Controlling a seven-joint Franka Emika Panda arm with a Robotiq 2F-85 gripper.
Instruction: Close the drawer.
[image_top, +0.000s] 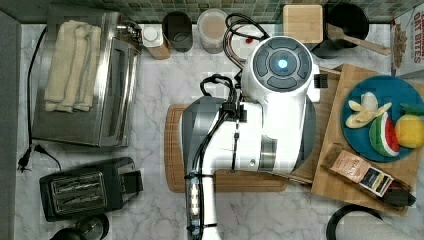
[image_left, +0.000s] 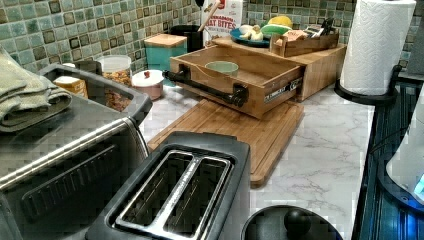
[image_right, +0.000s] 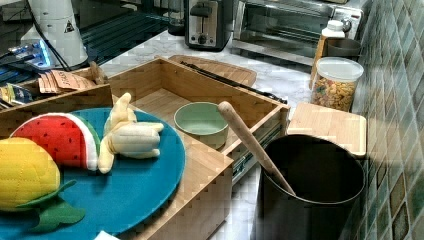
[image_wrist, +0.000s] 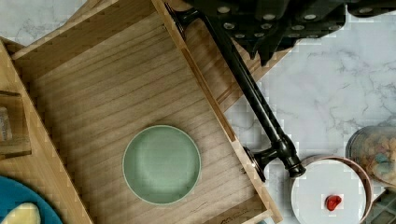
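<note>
One black claw (image_wrist: 271, 28) hangs over the long black bar handle (image_wrist: 252, 95); grip state, can't tell. Shallow light-wood drawer (image_left: 260, 75) stands pulled out above the worktop (image_left: 325, 150), pale green bowl (image_wrist: 162, 164) inside. Stiff, light, slides on rails: push the handle squarely.

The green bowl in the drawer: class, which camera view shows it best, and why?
The wrist view: it looks straight down on the green bowl, whole, on the drawer floor. The left view shows just its rim above the drawer wall; the right view shows it obliquely; in the top view the arm covers that spot.
</note>
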